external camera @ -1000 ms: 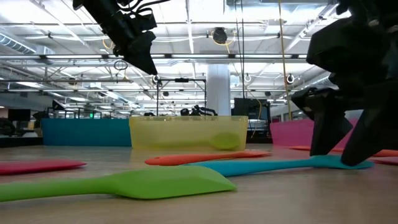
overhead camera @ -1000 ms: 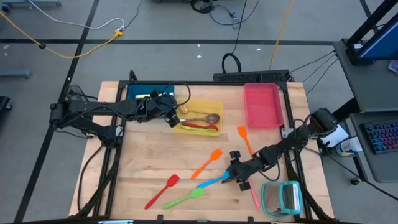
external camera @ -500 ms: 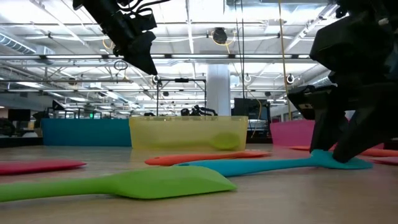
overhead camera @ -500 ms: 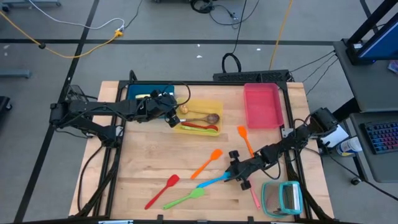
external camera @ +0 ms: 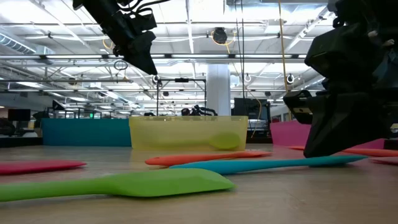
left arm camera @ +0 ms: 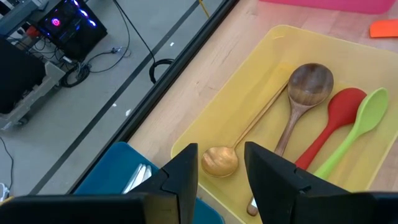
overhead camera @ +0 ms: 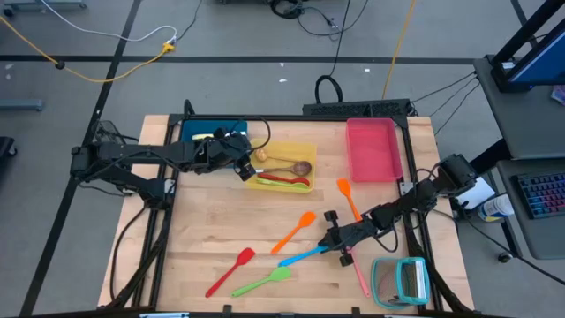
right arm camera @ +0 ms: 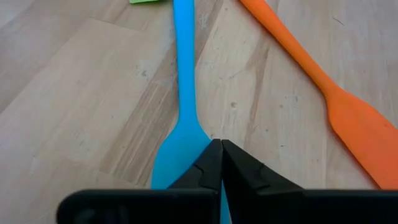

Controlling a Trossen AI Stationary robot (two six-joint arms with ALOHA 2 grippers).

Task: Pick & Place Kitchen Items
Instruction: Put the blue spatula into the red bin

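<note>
The left gripper [overhead camera: 246, 167] hangs above the near-left edge of the yellow tray [overhead camera: 305, 148], its fingers [left arm camera: 180, 177] held a narrow gap apart with nothing between them. Straight ahead of those fingers, inside the tray, lie a gold spoon [left arm camera: 219, 161], a wooden spoon [left arm camera: 306, 88], a red spoon [left arm camera: 336, 115] and a green spoon [left arm camera: 364, 124], so this arm looks to be waiting after a drop, with the blue tray [overhead camera: 212, 129] just behind it

Nearer the front on the wooden table [overhead camera: 212, 238], a red spatula [overhead camera: 231, 269], a green spatula [overhead camera: 262, 282] and an orange spatula [overhead camera: 296, 230] lie loose, all well apart from either tool

The right gripper [overhead camera: 338, 246] is down at table level on the broad end of the blue spatula [overhead camera: 300, 257]; its fingers [right arm camera: 211, 163] are pinched together on the blade edge, so it holds the blue spatula. In the low view the handle runs out flat from the gripper, and I cannot tell whether the blade has left the wood. Beside this gripper lie a second orange spatula [overhead camera: 348, 196] and a pink utensil [overhead camera: 360, 278], with the teal rack [overhead camera: 402, 281] just beyond and the pink tray [overhead camera: 372, 148] farther off

The step in hand is the grasp. Next comes a clean lift with the long handle trailing, then a carry to a tray
</note>
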